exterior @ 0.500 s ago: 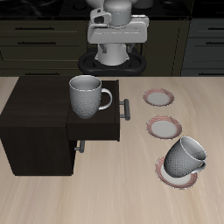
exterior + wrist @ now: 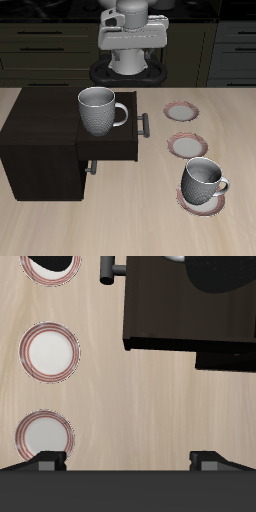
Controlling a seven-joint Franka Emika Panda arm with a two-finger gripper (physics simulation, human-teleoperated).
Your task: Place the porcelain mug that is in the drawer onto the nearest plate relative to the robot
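Note:
The porcelain mug (image 2: 97,110) stands upright in the open dark drawer (image 2: 110,150), its handle toward the drawer's bar handle (image 2: 143,123). Three plates lie in a row beside the cabinet. The plate nearest the robot (image 2: 181,112) is bare and also shows in the wrist view (image 2: 44,436). The middle plate (image 2: 187,146) is bare too. A second mug (image 2: 203,182) stands on the plate closest to the table's front edge (image 2: 188,205). My gripper (image 2: 132,45) hangs high at the back of the table, far from the drawer. In the wrist view the gripper (image 2: 128,464) is open and empty.
The low dark cabinet (image 2: 40,140) fills the table beside the drawer; its open drawer shows in the wrist view (image 2: 190,306). The robot's round black base (image 2: 128,72) stands at the table's back edge. Dark kitchen cupboards run behind.
The second mug was tilted on the front plate and now stands upright on it. The arm has hardly moved.

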